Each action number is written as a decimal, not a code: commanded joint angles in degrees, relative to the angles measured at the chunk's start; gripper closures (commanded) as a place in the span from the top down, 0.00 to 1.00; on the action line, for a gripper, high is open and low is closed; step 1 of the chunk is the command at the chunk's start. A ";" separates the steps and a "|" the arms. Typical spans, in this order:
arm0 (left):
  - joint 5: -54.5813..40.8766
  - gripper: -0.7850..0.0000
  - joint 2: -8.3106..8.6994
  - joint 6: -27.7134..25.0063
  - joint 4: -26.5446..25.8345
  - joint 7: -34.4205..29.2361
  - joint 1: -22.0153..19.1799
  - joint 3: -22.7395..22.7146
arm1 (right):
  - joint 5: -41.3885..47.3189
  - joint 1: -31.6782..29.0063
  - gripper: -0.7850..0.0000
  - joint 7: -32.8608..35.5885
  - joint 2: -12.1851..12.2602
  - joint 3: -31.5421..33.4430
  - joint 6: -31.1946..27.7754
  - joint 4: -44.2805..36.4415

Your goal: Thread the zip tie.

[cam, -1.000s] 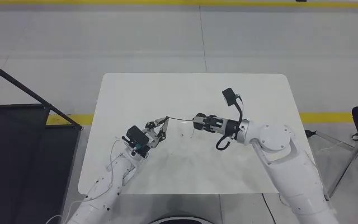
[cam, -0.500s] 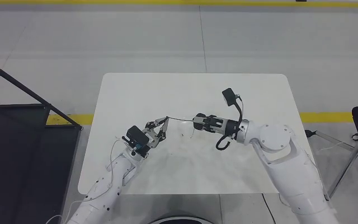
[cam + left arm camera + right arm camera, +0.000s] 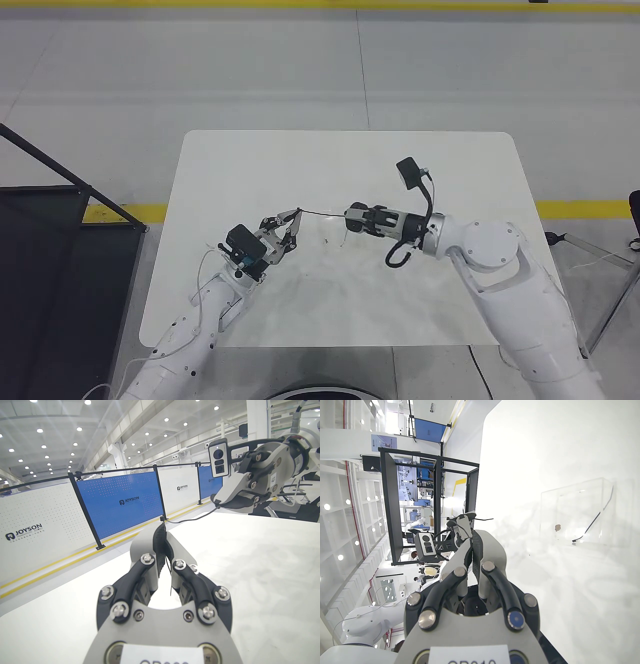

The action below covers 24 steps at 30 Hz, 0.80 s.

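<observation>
White table [image 3: 450, 180] carries the work. Both grippers hang well above its middle, tips facing and near each other.

1. Left gripper [image 3: 163, 530]: jaws closed to a narrow slit, clamped on the tie [image 3: 322, 211]. A length of strap runs back between the pads, and a small dark block, probably the head, sits right at the tips.
2. Right gripper [image 3: 350, 214]: jaws likewise pinched together on the tie's other end.
3. Box [image 3: 577, 510]: clear-walled, standing on the table beyond the right gripper's tips, well apart from them. A thin black strip [image 3: 591, 524] lies inside, seemingly a spare tie.
4. Tie: black, spanning the gap between the two grippers in a shallow sag, clear of the table. Whether the tip has entered the head cannot be told.

Handling notes (judged, not observed):
- Weight is negligible, so clamp force serves only to stop slip and twist.
- The strap is likely springy nylon. It bends easily across its flat face, resists edgewise, and recoils when released.
- The surface looks smooth, so expect sliding under a light pinch.
- Hold the free end close behind its tip, since a long overhang bows and wanders.
- Hold the head by its sides, leaving the slot open toward the opposing gripper.
- Avoid hard kinks.
</observation>
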 commanded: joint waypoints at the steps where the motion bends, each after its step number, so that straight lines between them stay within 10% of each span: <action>1: 0.00 0.00 0.00 0.00 0.00 0.00 0.00 0.00 | 0.19 0.02 0.00 -0.11 -0.02 -0.01 -0.01 0.04; 24: 0.00 0.00 0.00 0.00 0.00 0.00 0.00 0.00 | 0.56 0.60 0.00 -0.29 -0.13 -0.46 0.17 0.26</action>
